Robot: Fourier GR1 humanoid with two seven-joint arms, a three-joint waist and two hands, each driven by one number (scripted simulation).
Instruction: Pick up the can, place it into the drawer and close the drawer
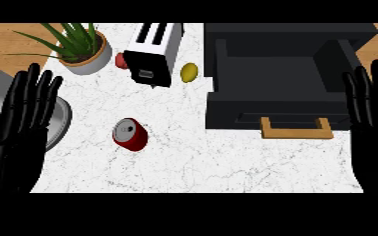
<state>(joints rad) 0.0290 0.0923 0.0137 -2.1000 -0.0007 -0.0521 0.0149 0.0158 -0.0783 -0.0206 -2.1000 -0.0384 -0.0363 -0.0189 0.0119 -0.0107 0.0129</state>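
Observation:
A red can with a silver top stands upright on the white marble counter, left of centre. To its right a black drawer stands pulled open, with a wooden handle on its front; its inside looks empty. My left hand rests open at the left edge, fingers up, well left of the can. At the right edge my right hand rests open too, beside the drawer's right wall. Neither hand touches anything.
A toaster stands at the back with a yellow lemon to its right and a red fruit to its left. A potted plant is at the back left. A grey round rim shows under my left hand.

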